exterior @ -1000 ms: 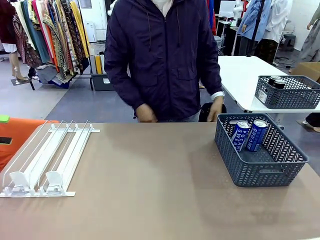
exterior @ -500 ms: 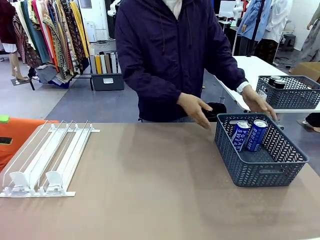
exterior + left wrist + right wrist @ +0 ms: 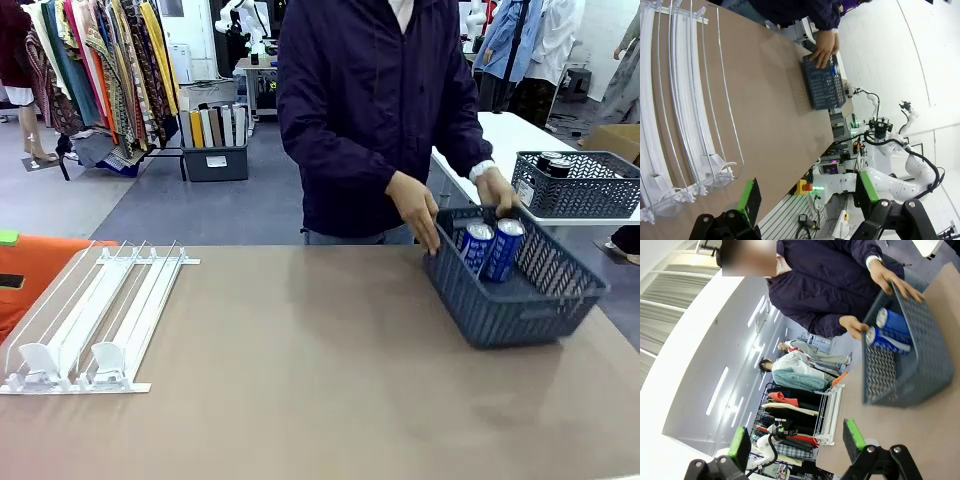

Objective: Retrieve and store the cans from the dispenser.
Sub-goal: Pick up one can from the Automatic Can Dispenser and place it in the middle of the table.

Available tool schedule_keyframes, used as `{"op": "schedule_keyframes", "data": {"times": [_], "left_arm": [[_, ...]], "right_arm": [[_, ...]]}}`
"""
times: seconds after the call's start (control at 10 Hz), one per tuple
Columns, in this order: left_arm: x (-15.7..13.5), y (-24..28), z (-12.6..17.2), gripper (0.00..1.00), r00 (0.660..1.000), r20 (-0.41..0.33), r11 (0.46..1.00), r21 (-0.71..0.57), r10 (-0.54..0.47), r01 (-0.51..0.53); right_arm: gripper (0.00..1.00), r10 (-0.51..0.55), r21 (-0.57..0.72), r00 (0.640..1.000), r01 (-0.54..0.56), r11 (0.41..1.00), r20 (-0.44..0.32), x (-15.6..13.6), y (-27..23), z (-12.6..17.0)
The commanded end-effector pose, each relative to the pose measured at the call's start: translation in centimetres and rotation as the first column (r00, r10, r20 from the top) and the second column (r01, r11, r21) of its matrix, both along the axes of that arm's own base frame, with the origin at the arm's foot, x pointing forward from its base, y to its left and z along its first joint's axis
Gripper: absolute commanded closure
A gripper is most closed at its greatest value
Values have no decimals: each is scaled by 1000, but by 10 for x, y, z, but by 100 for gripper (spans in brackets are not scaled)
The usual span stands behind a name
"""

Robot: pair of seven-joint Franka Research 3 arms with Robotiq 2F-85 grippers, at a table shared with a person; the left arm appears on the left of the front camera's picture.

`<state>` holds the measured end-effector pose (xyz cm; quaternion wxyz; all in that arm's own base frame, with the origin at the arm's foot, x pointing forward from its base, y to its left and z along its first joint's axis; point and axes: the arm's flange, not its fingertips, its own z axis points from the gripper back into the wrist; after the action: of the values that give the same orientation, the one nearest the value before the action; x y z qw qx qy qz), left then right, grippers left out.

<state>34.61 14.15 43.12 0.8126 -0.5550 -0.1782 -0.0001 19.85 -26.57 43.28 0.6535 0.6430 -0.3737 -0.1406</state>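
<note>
Currently the dark grey woven-pattern plastic basket [image 3: 520,300], at the right of the front view, is gripped at its far rim by both of the person's hands [image 3: 415,208] and looks tilted, its near edge raised off the brown tabletop [image 3: 300,380]. Two slim blue drink cans with white lettering and silver tops [image 3: 490,250] lie side by side inside it, leaning towards the person. The low sloped clear-plastic dispenser with white rails [image 3: 85,320], at the lower left of the front view, is seen with no can in its lanes, the white pushers [image 3: 70,362] sitting at the near end, so the step in hand is judged to belong to the person. It would best be done by keeping the basket level enough that the cans are not rolled out, while both arms are kept clear. A second grey basket [image 3: 575,185] on the white table at the upper right holds dark-topped cans. In the left wrist view the left gripper [image 3: 807,194] is shown with jaws spread wide and nothing between them; the right gripper [image 3: 797,442] likewise has its jaws wide apart and bare.
</note>
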Motion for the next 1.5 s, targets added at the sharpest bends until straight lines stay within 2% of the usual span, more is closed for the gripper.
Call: {"op": "schedule_keyframes", "data": {"times": [0.0, 1.4], "left_arm": [[-3, -2, -2, 0, 1000, 22, 1000, -11, -4, 5], [-3, -2, -2, 0, 1000, 22, 1000, -11, -4, 5]], "right_arm": [[0, -5, 8, 1000, 5, 1000, 7, 3, 0, 5], [0, -5, 8, 1000, 5, 1000, 7, 3, 0, 5]]}}
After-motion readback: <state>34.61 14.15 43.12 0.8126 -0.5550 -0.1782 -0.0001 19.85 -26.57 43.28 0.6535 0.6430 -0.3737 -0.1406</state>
